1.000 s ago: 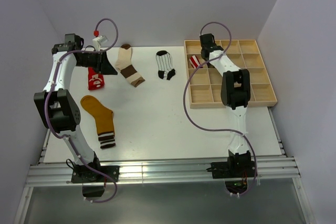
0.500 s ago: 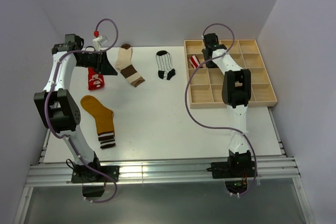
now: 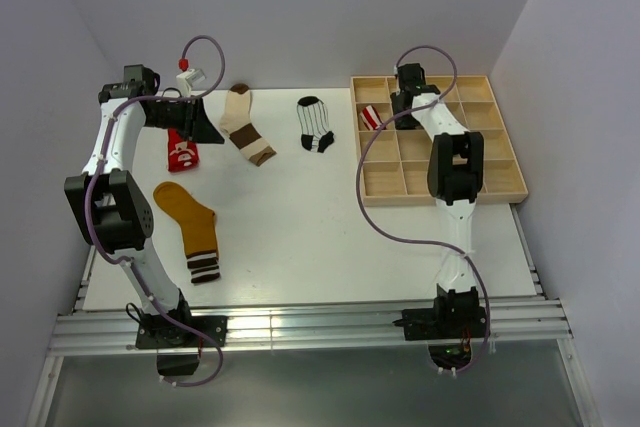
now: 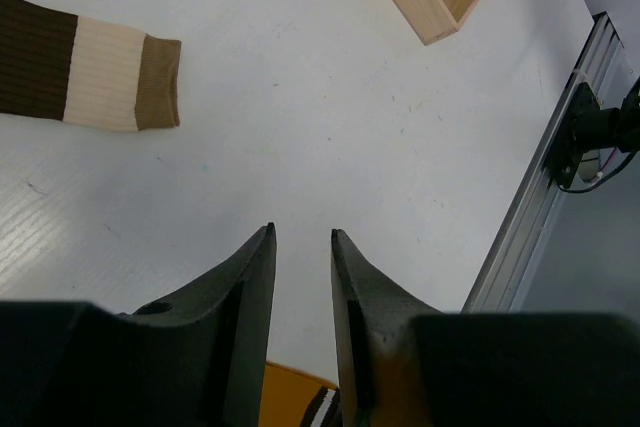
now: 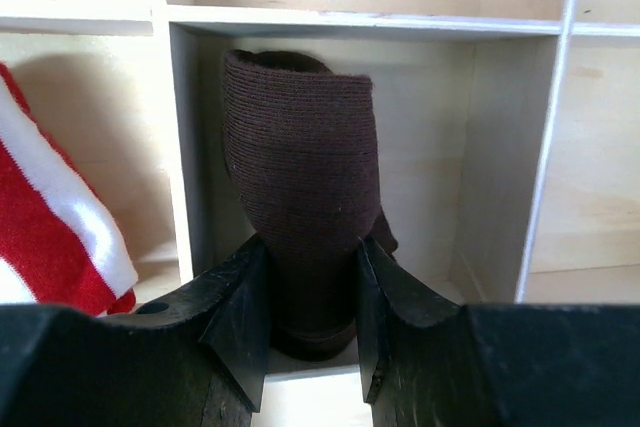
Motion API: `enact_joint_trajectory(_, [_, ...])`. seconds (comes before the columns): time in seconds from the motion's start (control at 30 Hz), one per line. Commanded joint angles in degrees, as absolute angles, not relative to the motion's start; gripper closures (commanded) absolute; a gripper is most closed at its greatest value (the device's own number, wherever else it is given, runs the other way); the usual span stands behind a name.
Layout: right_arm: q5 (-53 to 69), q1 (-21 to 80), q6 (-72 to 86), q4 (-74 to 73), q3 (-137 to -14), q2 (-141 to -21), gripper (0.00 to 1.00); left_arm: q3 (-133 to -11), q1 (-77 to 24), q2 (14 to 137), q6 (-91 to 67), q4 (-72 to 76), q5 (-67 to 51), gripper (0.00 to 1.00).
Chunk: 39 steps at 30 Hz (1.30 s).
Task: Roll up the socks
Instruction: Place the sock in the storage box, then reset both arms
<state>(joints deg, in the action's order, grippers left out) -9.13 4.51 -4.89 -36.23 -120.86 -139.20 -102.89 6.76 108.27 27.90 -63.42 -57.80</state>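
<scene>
My right gripper (image 5: 310, 242) is shut on the rolled dark brown sock (image 5: 300, 147) and holds it upright inside a compartment of the wooden tray (image 5: 360, 22). In the compartment to its left lies the red-white striped sock (image 5: 50, 217). In the top view my left gripper (image 3: 205, 127) hovers above the red sock with white pattern (image 3: 182, 155). Its jaws stand slightly apart with nothing between them (image 4: 302, 232). The cream-and-brown sock (image 3: 245, 125), the white sock with black stripes (image 3: 316, 125) and the mustard sock (image 3: 192, 227) lie flat on the table.
The wooden tray (image 3: 500, 192) of square compartments fills the back right of the table. A metal rail (image 3: 300, 327) runs along the near edge by both arm bases. Walls close in behind and on both sides.
The right wrist has sunk a little toward the tray and turned, carrying the dark brown sock. The left arm has stayed where it was.
</scene>
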Motion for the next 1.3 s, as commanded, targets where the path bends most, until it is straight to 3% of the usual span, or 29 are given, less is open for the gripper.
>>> enact_joint_trajectory(0.0, [-5.56,3.43,-2.9,-37.0,-118.74,-135.01,0.65,-104.06,6.85,107.84,27.69,-63.46,-59.06,0.66])
enact_joint_trajectory(0.1, [-3.43,2.64,-2.38,-35.95,-117.16,-132.99,0.54,-104.59,6.68,107.93,27.6,-63.54,-58.98,0.66])
enact_joint_trajectory(0.27, [-0.79,2.2,-2.2,-35.6,-116.63,-131.14,0.45,-104.85,6.77,107.75,27.33,-63.37,-58.54,0.65])
enact_joint_trajectory(0.77, [2.98,0.88,-0.09,-32.45,-112.51,-122.18,0.39,-106.44,6.07,107.93,25.75,-62.49,-56.08,0.66])
enact_joint_trajectory(1.27, [8.08,1.05,14.41,-15.04,-74.38,-73.18,0.36,-94.84,5.89,96.69,18.9,-51.77,-53.17,0.66])
